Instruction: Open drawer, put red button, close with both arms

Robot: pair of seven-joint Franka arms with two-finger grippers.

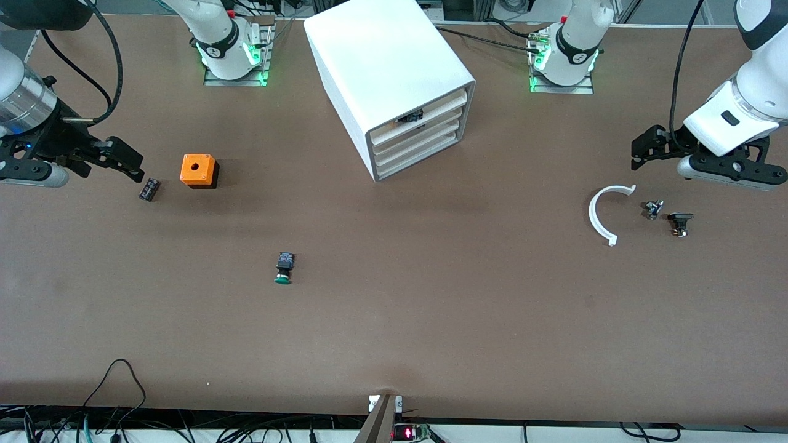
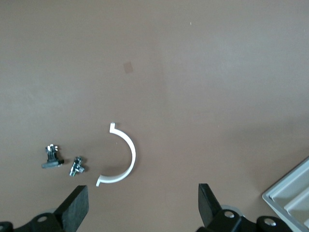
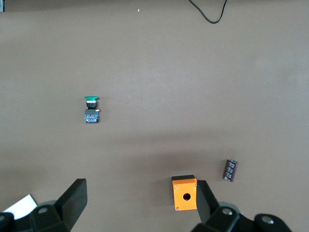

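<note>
No red cap shows in any view, so the red button is hidden or out of view. The white drawer cabinet [image 1: 394, 67] stands between the arm bases, and its corner shows in the left wrist view [image 2: 289, 195]. A small dark object [image 1: 411, 115] sits in its top drawer slot; I cannot tell what it is. My left gripper [image 1: 643, 151] is open and empty above the table at the left arm's end, over bare table next to a white arc [image 2: 123, 157]. My right gripper [image 1: 126, 161] is open and empty at the right arm's end, over the table by an orange box [image 3: 185, 193].
A green-capped button [image 1: 284, 269] lies mid-table, nearer the front camera than the cabinet, and shows in the right wrist view [image 3: 91, 110]. The orange box [image 1: 198, 170] has a dark cylinder [image 1: 149, 189] beside it. Two small metal parts [image 1: 654, 208] [image 1: 680, 223] lie beside the white arc [image 1: 600, 212].
</note>
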